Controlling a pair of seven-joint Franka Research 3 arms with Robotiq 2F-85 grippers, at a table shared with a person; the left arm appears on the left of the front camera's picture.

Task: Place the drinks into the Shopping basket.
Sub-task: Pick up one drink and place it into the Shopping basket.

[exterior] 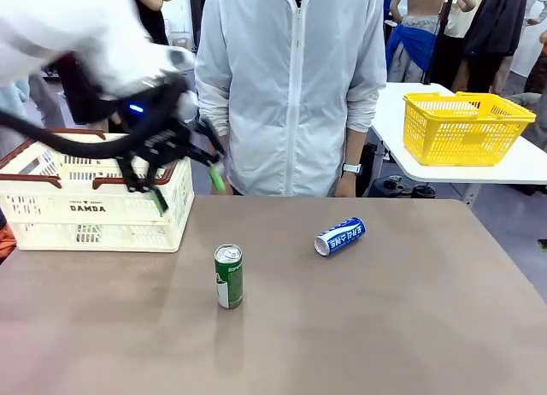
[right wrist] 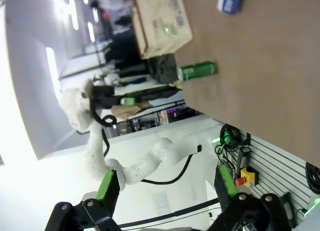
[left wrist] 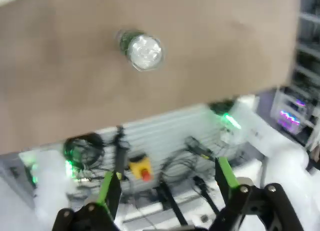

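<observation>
A green can (exterior: 228, 276) stands upright near the middle of the table, and the left wrist view looks down on its silver top (left wrist: 142, 48). To its right a blue and white can (exterior: 339, 237) lies on its side. The cream Shopping basket (exterior: 94, 209) with a brown rim sits at the table's far left. My left gripper (exterior: 189, 188) hangs blurred over the basket's right end, open, nothing between its green pads (left wrist: 107, 188). My right gripper (right wrist: 166, 181) is open and empty, well back from the table edge; its view shows the green can (right wrist: 197, 70), the blue can (right wrist: 230, 0) and the basket (right wrist: 162, 23).
A person in a white jacket (exterior: 291, 87) stands at the far edge, hands down beside the body. A yellow mesh basket (exterior: 466, 126) sits on a separate white table at the back right. Bare tabletop lies in front of and to the right of the cans.
</observation>
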